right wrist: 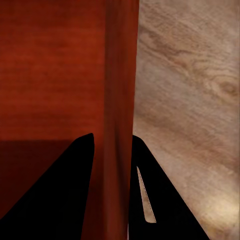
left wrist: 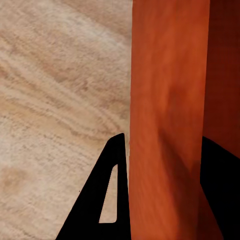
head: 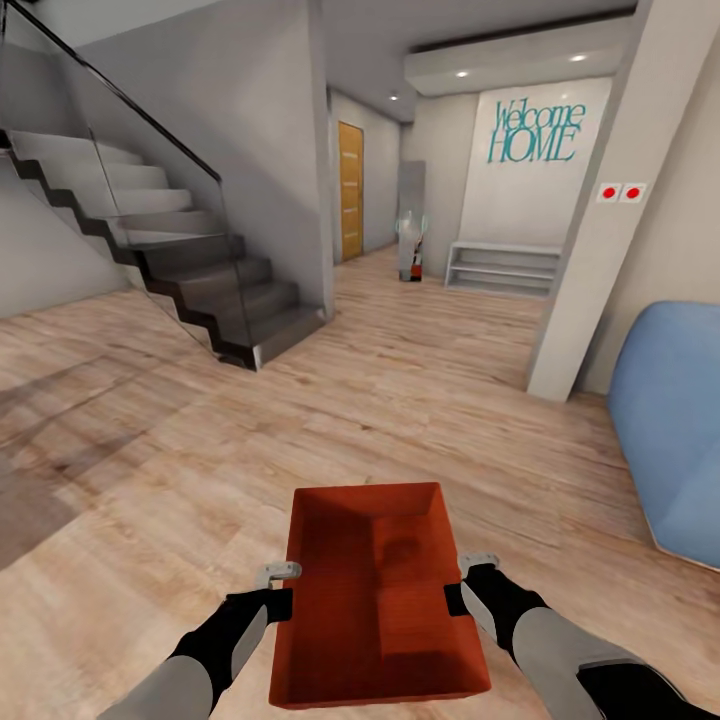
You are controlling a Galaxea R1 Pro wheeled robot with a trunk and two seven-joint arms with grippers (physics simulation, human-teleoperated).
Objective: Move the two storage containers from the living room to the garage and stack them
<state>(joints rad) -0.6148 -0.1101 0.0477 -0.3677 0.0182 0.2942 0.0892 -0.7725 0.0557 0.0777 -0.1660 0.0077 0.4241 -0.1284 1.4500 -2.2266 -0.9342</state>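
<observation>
One red-orange storage container [head: 375, 590] hangs low in front of me in the head view, carried over the living room's light wood-plank floor. My left gripper [head: 283, 603] is shut on its left wall and my right gripper [head: 455, 598] is shut on its right wall. In the left wrist view the black fingers [left wrist: 107, 200] straddle the orange wall [left wrist: 167, 125]. The right wrist view has its black fingers [right wrist: 70, 190] clamped either side of the container wall [right wrist: 117, 100]. The bin is empty inside.
A dark staircase with a glass rail [head: 200, 270] rises at the left. Ahead, a hallway leads to a wooden door [head: 350, 190] and a white wall shelf [head: 503, 268] under "Welcome HOME" lettering. A white pillar [head: 590, 250] and blue sofa [head: 670, 430] stand at the right.
</observation>
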